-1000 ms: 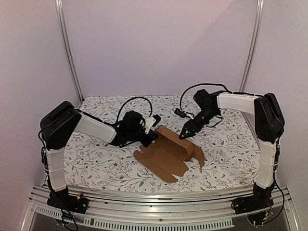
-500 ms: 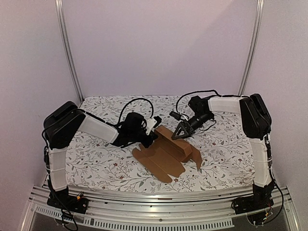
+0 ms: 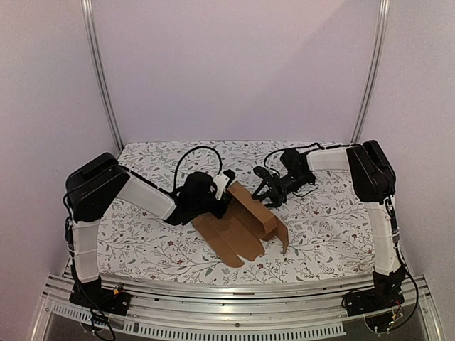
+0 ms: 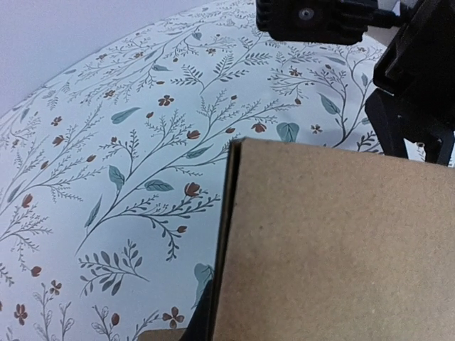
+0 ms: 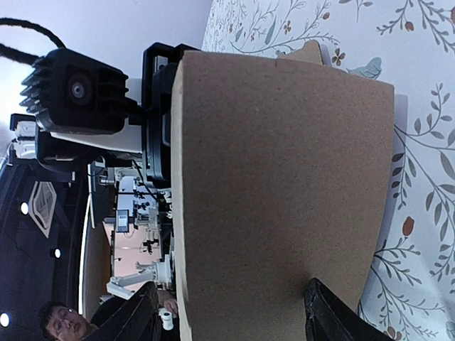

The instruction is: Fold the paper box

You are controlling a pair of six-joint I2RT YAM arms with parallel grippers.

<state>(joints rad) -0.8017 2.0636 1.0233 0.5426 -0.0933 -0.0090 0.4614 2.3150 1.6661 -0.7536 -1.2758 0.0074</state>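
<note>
The paper box (image 3: 240,226) is a brown cardboard sheet lying mid-table, with one panel raised along its far edge. My left gripper (image 3: 222,196) is at the left end of that raised panel. In the left wrist view the panel (image 4: 334,249) fills the lower right, and one dark finger (image 4: 199,320) presses its left face, so the gripper is shut on it. My right gripper (image 3: 261,192) is at the panel's far side. In the right wrist view its fingers (image 5: 334,312) stand wide apart, open, with the panel (image 5: 277,185) right in front of them.
The floral cloth (image 3: 142,234) covers the table. Metal frame posts (image 3: 99,78) rise at the back corners. The right gripper's black body (image 4: 416,92) shows just behind the panel in the left wrist view. The left wrist camera (image 5: 78,89) shows beyond the panel in the right wrist view.
My right gripper has swung left and down to the raised panel. The box has slid a little left. My left gripper stays on the panel.
</note>
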